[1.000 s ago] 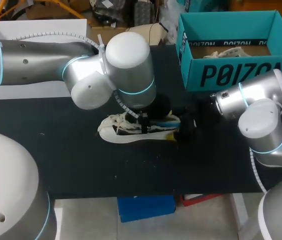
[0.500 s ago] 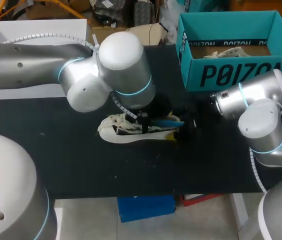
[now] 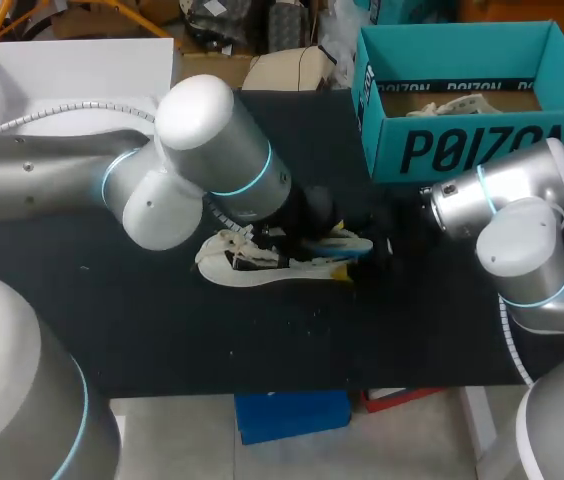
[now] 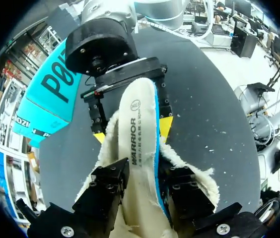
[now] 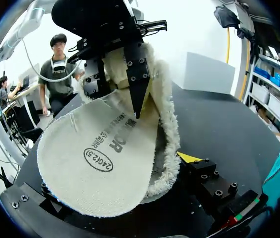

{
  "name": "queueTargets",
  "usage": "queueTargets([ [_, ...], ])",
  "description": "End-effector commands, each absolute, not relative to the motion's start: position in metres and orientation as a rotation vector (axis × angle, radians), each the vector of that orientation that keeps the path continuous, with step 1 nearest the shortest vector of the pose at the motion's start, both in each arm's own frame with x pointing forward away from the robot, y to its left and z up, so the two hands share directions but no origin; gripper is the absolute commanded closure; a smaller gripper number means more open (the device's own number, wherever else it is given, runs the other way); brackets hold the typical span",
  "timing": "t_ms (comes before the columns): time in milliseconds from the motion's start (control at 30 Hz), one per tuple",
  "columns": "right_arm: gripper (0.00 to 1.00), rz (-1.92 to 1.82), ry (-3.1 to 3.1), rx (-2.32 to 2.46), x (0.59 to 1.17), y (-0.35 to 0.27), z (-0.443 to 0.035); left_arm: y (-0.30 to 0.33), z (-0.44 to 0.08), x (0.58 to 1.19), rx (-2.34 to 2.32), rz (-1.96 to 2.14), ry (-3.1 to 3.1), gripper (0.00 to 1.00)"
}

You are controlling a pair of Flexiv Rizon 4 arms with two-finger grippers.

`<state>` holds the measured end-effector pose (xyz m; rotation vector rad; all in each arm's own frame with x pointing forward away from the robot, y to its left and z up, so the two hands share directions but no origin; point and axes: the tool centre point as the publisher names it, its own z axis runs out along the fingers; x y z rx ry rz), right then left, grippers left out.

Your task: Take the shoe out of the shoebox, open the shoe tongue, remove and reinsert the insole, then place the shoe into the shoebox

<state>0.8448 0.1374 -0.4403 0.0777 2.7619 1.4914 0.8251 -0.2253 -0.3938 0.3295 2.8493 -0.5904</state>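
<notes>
Insole step | my left gripper [image 4: 142,186] pinched the insole [image 4: 135,114] to draw it out | right gripper [image 4: 132,131] apparently clamped the shoe [image 3: 250,274], steadying it.

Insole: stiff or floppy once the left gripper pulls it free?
Probably bendy: the insole bows where the left gripper pinches it. Likely light, since its edge looks thin. The fleece lining of the shoe may drag on it.

The insole [image 5: 95,163] is matt woven cloth, frayed at the edge. The shoe [image 5: 168,124] has fluffy fleece lining; the counter [image 3: 142,320] is matt black.
</notes>
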Motion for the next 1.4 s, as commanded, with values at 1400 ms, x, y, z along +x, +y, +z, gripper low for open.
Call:
queueTargets([
  [1400, 1.0, 1.488, 2.763, 0.081, 0.846, 0.14, -0.443, -0.243, -0.368, 0.78, 0.414, -0.529, 2.771, 1.0],
])
